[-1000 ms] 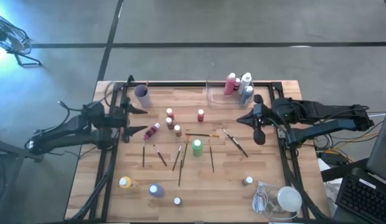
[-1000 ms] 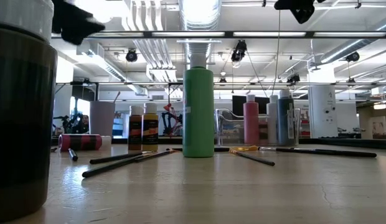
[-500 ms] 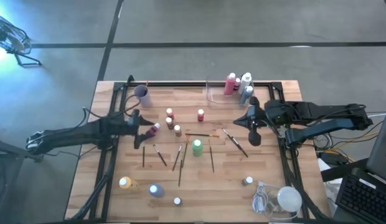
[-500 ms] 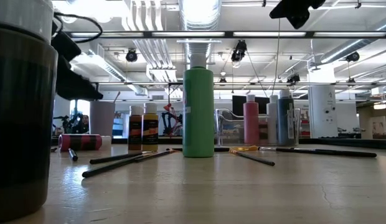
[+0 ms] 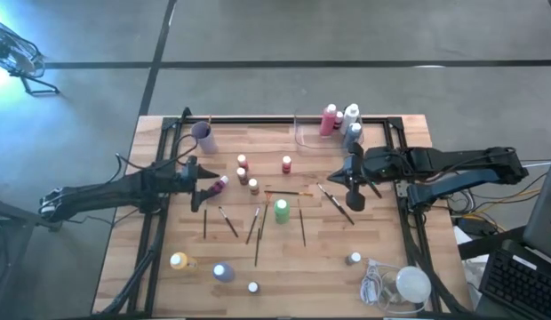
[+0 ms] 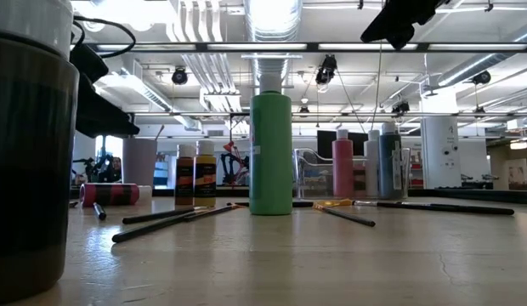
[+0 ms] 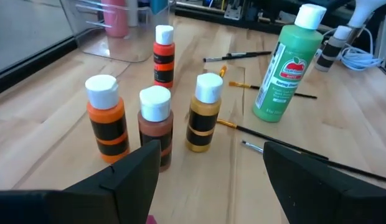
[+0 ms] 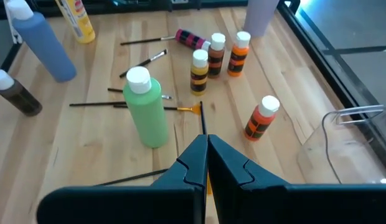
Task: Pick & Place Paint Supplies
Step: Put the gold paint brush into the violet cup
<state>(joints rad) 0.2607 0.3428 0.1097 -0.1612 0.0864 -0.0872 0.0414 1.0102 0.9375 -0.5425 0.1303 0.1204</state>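
The clear tray (image 5: 313, 133) held 4 bottles (image 5: 330, 120). The left gripper (image 5: 201, 185) gaped empty over a pink bottle (image 5: 217, 187); the right gripper (image 5: 354, 197) was clenched, empty.

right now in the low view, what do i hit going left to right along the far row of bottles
pink bottle lying on its side → brown bottle → yellow bottle → tall green bottle → pink bottle in the clear tray

Open left gripper (image 7: 208, 168) faces brown bottle (image 7: 156, 121).
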